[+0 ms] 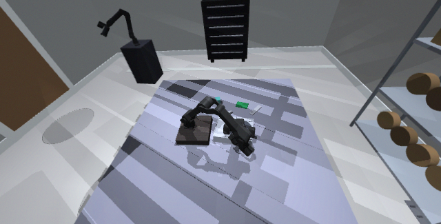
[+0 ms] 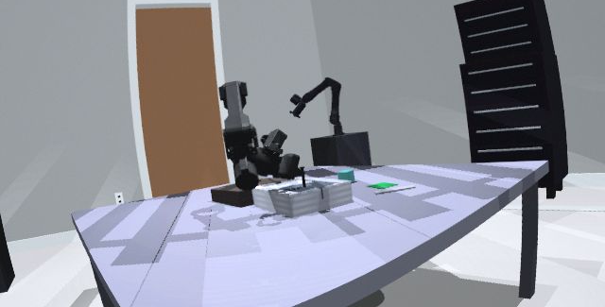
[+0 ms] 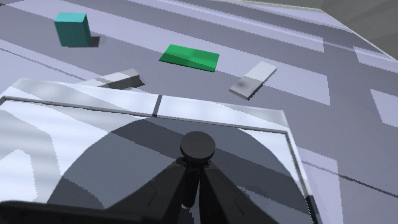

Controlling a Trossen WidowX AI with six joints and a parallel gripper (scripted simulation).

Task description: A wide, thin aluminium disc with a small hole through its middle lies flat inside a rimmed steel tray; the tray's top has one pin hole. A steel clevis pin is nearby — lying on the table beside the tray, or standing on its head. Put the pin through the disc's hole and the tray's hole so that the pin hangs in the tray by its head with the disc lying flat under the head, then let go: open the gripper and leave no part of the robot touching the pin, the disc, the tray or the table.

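The gripper [image 3: 193, 166] has its fingers clamped on the clevis pin [image 3: 198, 146] [image 2: 303, 178], gripping it just below its round, dark head. The pin is held head up over the aluminium disc [image 3: 100, 165], with its shank running down between the fingertips and its lower end showing in the wrist view; the exterior view shows it standing close to upright. Whether its tip has entered the hole in the disc cannot be told, since the fingers and the pin itself cover the disc's middle. The disc lies inside the rimmed steel tray [image 3: 220, 114] [image 2: 302, 208], its curved edge coming near the far rim. A dark, narrow mark crosses that rim. The arm [image 1: 229, 118] [image 2: 238, 123] rises from a dark brown base block [image 1: 193, 142] [image 2: 232, 197], arches over and comes down to the tray, which stands beside the block on the table [image 1: 262, 196] [image 2: 246, 260] [image 3: 300, 85]. Past the far rim, several small things lie on the table: a teal block [image 3: 73, 31] [image 2: 345, 175] [image 1: 218, 98], a flat green piece [image 3: 190, 57] [image 2: 383, 185] [image 1: 242, 105] and a slim pale bar [image 3: 254, 80] [image 2: 395, 189] [image 1: 255, 110] lying near the green piece. Another pale bar [image 3: 117, 79] lies just beyond the rim, partly hidden behind it in the wrist view. Farther back, well apart from the table, a second arm [image 1: 128, 22] [image 2: 334, 94] stands on a dark pedestal [image 1: 142, 62] [image 2: 340, 150], and a tall black drawer cabinet [image 1: 225, 21] [image 2: 501, 77] stands by the wall.
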